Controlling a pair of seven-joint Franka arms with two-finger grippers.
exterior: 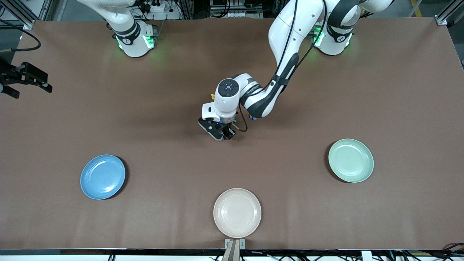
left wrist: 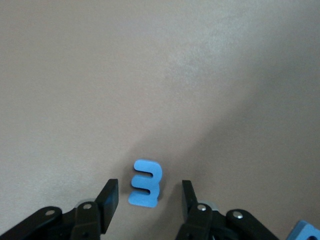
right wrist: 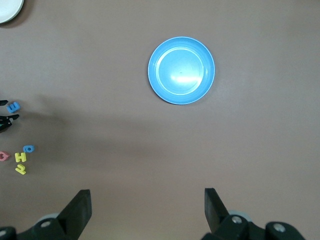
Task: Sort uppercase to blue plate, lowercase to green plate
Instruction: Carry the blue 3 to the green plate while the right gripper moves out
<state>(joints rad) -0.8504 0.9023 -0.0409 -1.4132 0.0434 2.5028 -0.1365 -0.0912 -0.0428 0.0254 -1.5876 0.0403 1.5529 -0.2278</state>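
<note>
A light blue 3-shaped letter [left wrist: 145, 183] lies flat on the brown table between the fingers of my left gripper [left wrist: 149, 191], which is low over the middle of the table [exterior: 221, 133]. Its jaws are open, with a gap on each side of the letter. More letters lie beside it: a yellow H [right wrist: 20, 157], a thin yellow one [right wrist: 20, 169], a light blue rounded one [right wrist: 29, 148] and a pinkish-red one [right wrist: 3, 156]. The blue plate [exterior: 103, 177] and the green plate [exterior: 351, 160] hold nothing. My right gripper [right wrist: 147, 197] waits open, high at the right arm's end [exterior: 27, 81].
A cream-white plate [exterior: 237, 212] sits nearest the front camera, between the two coloured plates. The corner of another blue letter [left wrist: 306, 231] shows beside the left gripper. The left arm covers most of the letter cluster in the front view; one yellow bit [exterior: 212, 96] peeks out.
</note>
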